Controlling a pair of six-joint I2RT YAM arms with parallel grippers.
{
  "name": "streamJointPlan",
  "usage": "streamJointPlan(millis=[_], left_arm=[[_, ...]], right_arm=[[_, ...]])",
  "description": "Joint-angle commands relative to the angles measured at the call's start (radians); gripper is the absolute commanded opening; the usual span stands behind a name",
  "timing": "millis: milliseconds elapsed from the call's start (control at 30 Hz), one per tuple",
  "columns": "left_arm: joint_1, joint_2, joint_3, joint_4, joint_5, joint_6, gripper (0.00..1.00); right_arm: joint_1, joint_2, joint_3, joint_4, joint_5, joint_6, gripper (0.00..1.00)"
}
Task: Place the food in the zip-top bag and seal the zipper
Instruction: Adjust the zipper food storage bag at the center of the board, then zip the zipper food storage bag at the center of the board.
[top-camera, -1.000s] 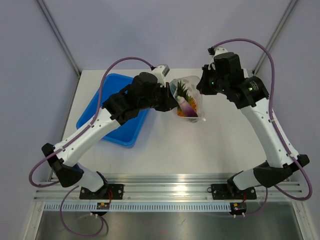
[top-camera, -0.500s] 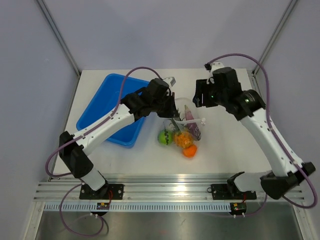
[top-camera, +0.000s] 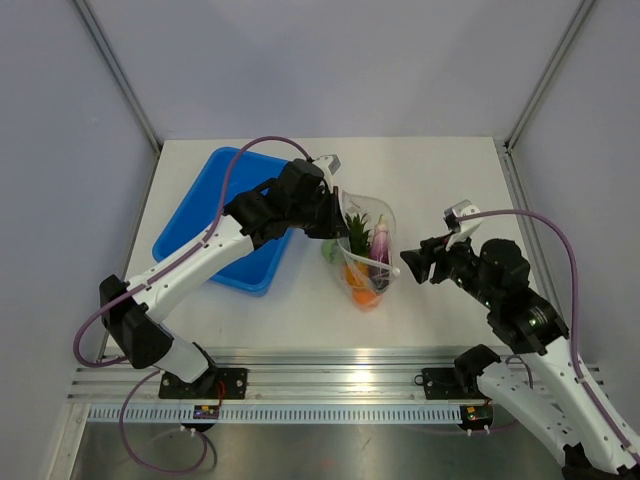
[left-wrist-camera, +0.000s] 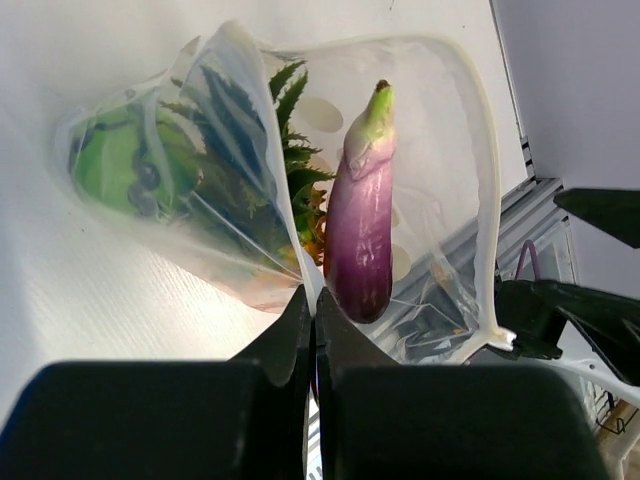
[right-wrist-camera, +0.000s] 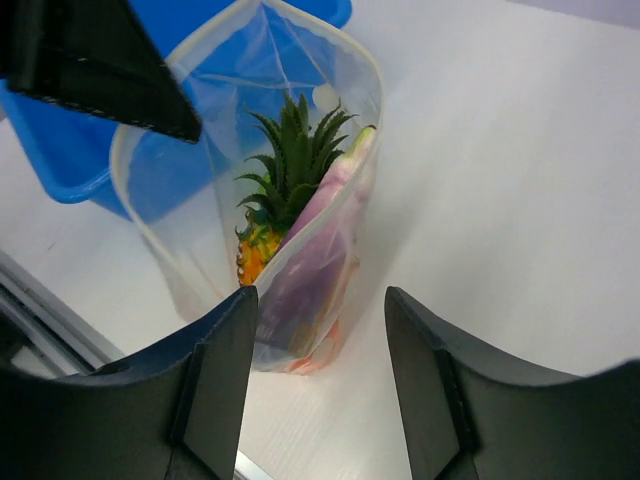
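Zip-top bag (top-camera: 368, 248): propped on the table (top-camera: 440, 180) just beside the blue tray (top-camera: 180, 225), on the side facing the right arm, mouth up and gaping wide. Pinched at one rim by the left gripper (left-wrist-camera: 313, 318), clamped tight on the plastic just as a second ago. Let go at the other rim: right gripper (top-camera: 411, 264), clenched on that edge a second ago, now spread wide with nothing between its fingers, drawn back beyond the bag from the tray and toward the arm bases. Seen through the film: purple eggplant (left-wrist-camera: 358, 240) stem up, pineapple (right-wrist-camera: 290, 160) leaves up beside it, green ball (left-wrist-camera: 115, 170) low on the tray side, orange ball (top-camera: 362, 295) at the bottom. Half a second ago, slumped lower with both balls bulging toward the arm bases; cannot tell whether inside the film then. Filling judged done. Zipper (left-wrist-camera: 480, 160) not yet pressed, open all round the mouth. Probably a release in order to re-grip: calls for drawing the mouth flat, then bringing the free gripper back onto the strip to press along it.
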Motion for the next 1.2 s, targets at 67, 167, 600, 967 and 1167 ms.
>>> streamJointPlan(millis=[67,167,600,967,1167], left_arm=[[0.001,-0.042,0.006,0.036,0.017,0.0,0.0],[0.002,-0.037,0.008,0.036,0.013,-0.007,0.0],[0.004,-0.025,0.0,0.039,0.017,-0.017,0.0],[0.004,-0.022,-0.003,0.045,0.027,-0.019,0.0],[0.007,-0.022,-0.006,0.046,0.025,-0.022,0.0]], right_arm=[[0.001,-0.067,-0.041,0.093,-0.158,-0.023,0.62],[0.003,-0.096,-0.073,0.075,-0.185,-0.009,0.62],[0.003,-0.121,-0.158,0.108,-0.145,0.012,0.55],[0.003,-0.09,-0.155,0.128,-0.13,0.074,0.45],[0.004,-0.073,-0.201,0.196,-0.146,0.147,0.39]])
